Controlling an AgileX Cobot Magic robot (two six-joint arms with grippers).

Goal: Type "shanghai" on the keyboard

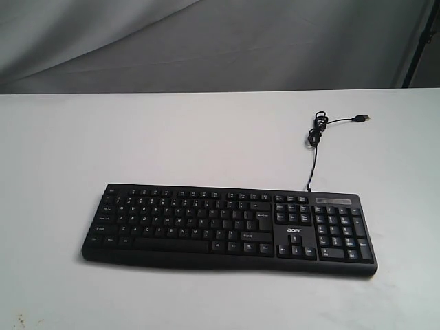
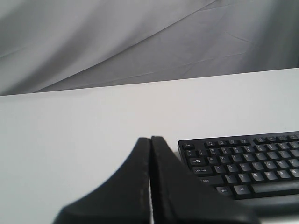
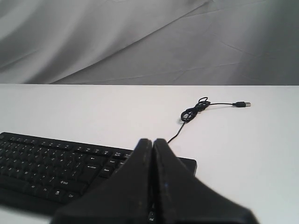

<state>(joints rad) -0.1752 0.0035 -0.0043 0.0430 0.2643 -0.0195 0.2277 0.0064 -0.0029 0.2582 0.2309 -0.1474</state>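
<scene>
The long black keyboard [image 1: 230, 228] lies flat on the white table, near the front, with its number pad to the right. Its thin black cable [image 1: 315, 141] runs back to a coiled loop and a USB plug [image 1: 360, 118]. Neither arm shows in the exterior view. In the left wrist view my left gripper [image 2: 150, 139] is shut and empty, its tips beside the keyboard's [image 2: 243, 163] left end, over bare table. In the right wrist view my right gripper [image 3: 152, 141] is shut and empty, in front of the keyboard's [image 3: 51, 168] number pad end.
A white table [image 1: 137, 137] carries the keyboard, with a grey draped cloth [image 1: 206, 41] behind its far edge. A dark upright post [image 1: 419, 41] stands at the back right corner.
</scene>
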